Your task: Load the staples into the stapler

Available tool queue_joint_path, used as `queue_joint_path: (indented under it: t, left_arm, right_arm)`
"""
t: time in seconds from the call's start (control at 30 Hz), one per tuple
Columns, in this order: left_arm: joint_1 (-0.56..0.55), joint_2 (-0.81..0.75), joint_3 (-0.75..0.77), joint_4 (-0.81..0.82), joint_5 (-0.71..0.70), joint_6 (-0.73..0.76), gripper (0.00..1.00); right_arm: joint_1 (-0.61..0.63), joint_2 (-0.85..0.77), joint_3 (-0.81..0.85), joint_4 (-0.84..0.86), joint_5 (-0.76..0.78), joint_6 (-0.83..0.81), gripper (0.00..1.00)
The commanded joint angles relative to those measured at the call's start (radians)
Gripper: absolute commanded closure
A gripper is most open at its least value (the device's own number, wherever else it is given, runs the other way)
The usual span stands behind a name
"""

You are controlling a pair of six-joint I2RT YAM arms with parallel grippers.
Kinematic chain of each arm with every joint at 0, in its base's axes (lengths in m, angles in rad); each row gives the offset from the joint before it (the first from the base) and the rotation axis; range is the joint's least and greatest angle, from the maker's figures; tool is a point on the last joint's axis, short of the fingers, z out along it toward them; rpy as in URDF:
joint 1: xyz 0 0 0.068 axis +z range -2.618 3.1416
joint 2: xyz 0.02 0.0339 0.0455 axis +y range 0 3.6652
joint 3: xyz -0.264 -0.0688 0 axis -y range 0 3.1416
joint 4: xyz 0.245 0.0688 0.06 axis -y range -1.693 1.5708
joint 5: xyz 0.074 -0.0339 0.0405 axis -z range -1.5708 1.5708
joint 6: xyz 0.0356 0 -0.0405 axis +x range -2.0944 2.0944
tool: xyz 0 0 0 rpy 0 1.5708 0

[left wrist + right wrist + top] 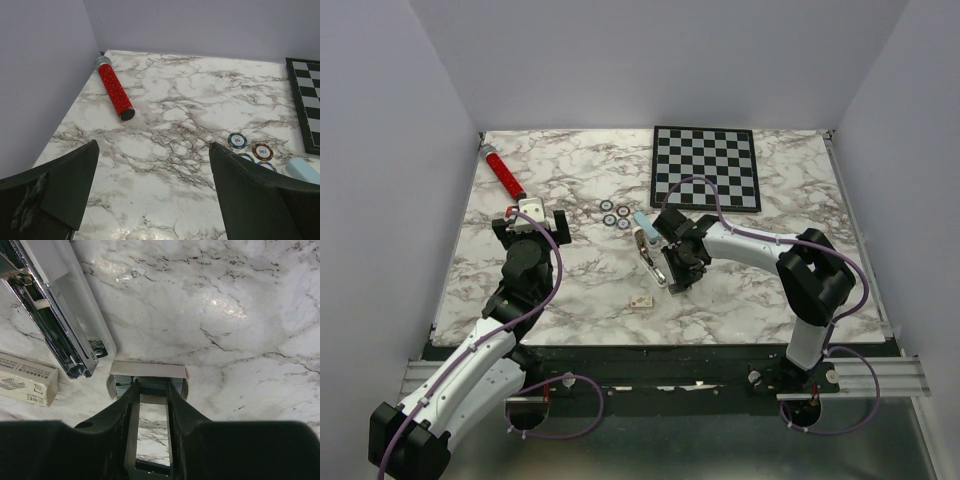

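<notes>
- From above, near the middle of the marble table [570, 275], shows the stapler [646, 243] lying flipped open, light blue top at its 11 o'clock end, metal inside running toward 5 o'clock.
- Places the right gripper [668, 281] low, just at 3 o'clock of the stapler; hides whatever sits under its tips.
- Finds a small cream box [641, 299] at 6 o'clock of the stapler, poker chips [615, 213] at 10 o'clock, a checkerboard [705, 167] at 1 o'clock.
- Sets the left gripper [532, 222] well apart at 9 o'clock, with a red glitter tube [503, 172] beyond at 11 o'clock.
- Through the left wrist, shows the left fingers [65, 185] spread as wide as the frame, holding nothing; catches the stapler's blue top at 4 o'clock.
- Through the right wrist, shows the right fingers [176, 410] narrowly parted, with the staples [148, 370] lying crosswise at their tips at 12 o'clock; cannot tell whether pinched or only touched.
- Puts the open stapler at 10 o'clock, just beside the staples, and the cream box at 9 o'clock.
</notes>
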Motion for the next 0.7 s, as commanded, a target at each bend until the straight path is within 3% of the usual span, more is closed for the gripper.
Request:
queue_joint_path:
  t: [0.0,0.4,0.53,0.67]
  left_arm:
    - [0.005,-0.015,0.018,-0.010,0.018,-0.012,0.01]
    - [0.005,-0.003,0.021,-0.040,0.093,-0.075,0.01]
    - [0.004,0.008,0.056,-0.112,0.180,-0.178,0.01]
    - [0.004,0.046,0.110,-0.189,0.408,-0.313,0.01]
  right_arm:
    - [0.005,0.004,-0.012,0.016,0.009,0.005,0.70]
    - [0.004,-0.108,-0.005,0.023,0.055,-0.044,0.73]
    - [0.004,-0.170,-0.028,0.076,0.053,-0.078,0.73]
    - [0.004,-0.247,-0.076,0.165,0.049,-0.130,0.73]
